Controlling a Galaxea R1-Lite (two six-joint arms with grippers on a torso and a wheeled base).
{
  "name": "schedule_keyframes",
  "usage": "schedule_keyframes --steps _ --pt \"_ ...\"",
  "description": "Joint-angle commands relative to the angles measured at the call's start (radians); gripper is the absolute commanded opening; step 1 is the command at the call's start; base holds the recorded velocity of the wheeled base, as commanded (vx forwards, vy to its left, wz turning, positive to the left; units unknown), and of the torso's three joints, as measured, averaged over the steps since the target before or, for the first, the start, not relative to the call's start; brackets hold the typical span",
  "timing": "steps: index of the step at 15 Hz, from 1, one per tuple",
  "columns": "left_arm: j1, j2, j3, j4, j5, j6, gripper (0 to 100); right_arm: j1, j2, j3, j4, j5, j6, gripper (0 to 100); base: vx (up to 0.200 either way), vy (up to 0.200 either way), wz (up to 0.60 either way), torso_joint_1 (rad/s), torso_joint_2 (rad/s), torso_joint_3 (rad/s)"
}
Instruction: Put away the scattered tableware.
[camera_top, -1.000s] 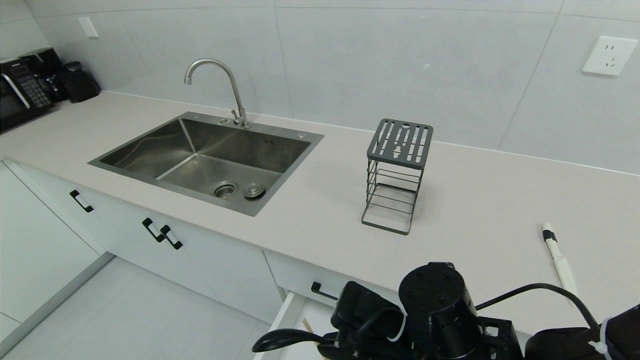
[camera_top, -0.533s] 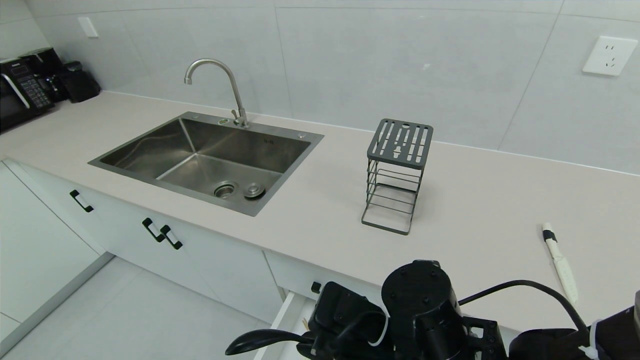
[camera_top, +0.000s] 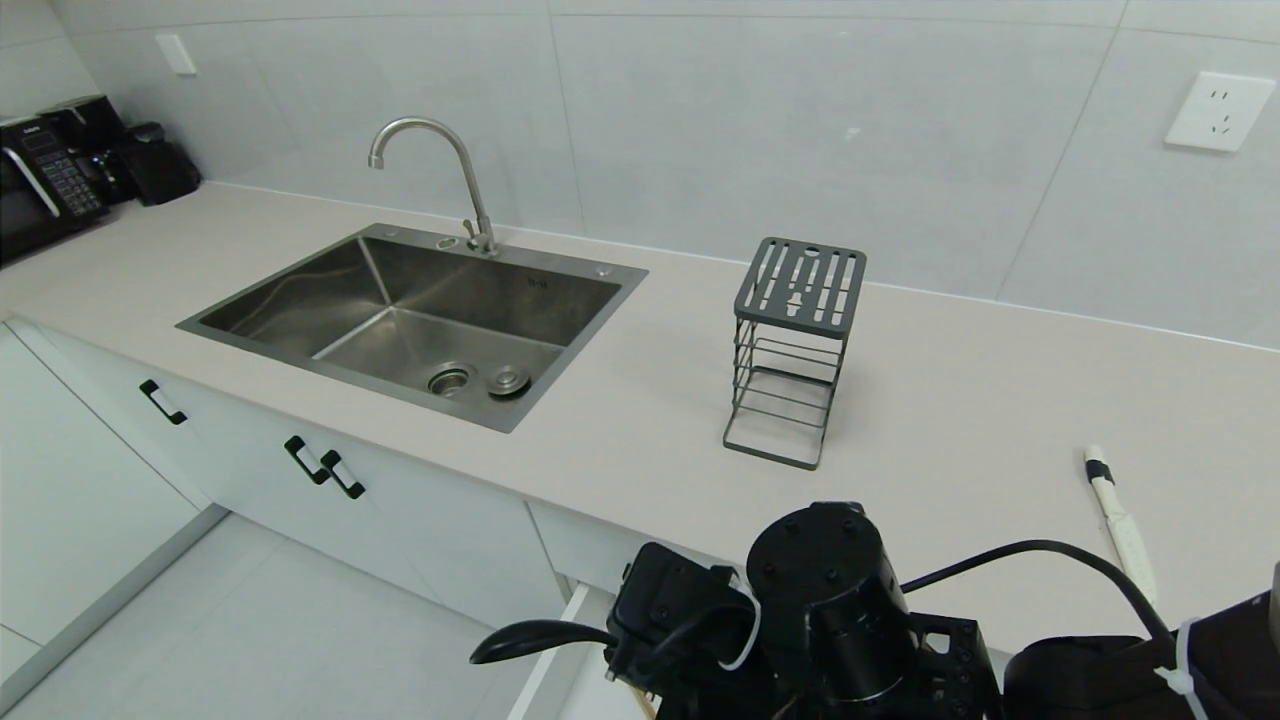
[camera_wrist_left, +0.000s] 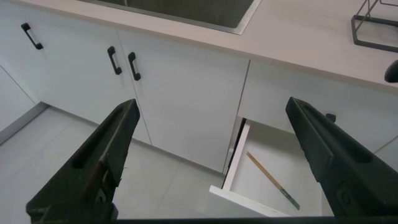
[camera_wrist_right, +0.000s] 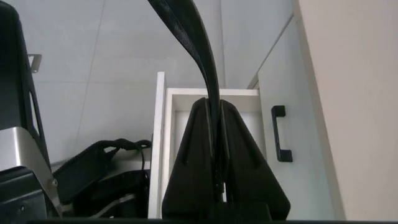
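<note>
open drawer (camera_wrist_left: 231, 163) under the counter's (camera_top: 640, 440) near edge holds one chopstick (camera_wrist_left: 271, 180). right gripper (camera_wrist_right: 216, 109) is clamped on the handle of a black spoon (camera_top: 530, 637), over the drawer's left wall, bowl pointing left. left gripper (camera_wrist_left: 211, 109) has its jaws spread wide, facing the cabinet fronts. wire rack (camera_top: 795, 365) stands mid-counter. a white utensil with a black band (camera_top: 1120, 520) lies near the right edge. sink (camera_top: 600, 272) is far left.
</note>
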Motion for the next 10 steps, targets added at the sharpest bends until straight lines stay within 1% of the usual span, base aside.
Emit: schedule_keyframes --steps 1,4,10 --pt "0.000 0.000 0.000 0.001 0.000 0.000 100 0.006 -0.004 -0.007 0.000 -0.012 0.000 0 0.000 0.000 0.00 -0.076 0.13 0.085" --pt "0.000 0.000 0.000 0.001 0.000 -0.001 100 0.028 -0.009 -0.010 0.000 -0.029 0.002 0 0.000 0.000 0.00 -0.204 0.40 0.199" --pt "0.000 0.000 0.000 0.001 0.000 -0.001 100 0.037 -0.016 -0.012 0.000 -0.028 0.002 0 0.000 0.000 0.00 -0.275 0.55 0.262"
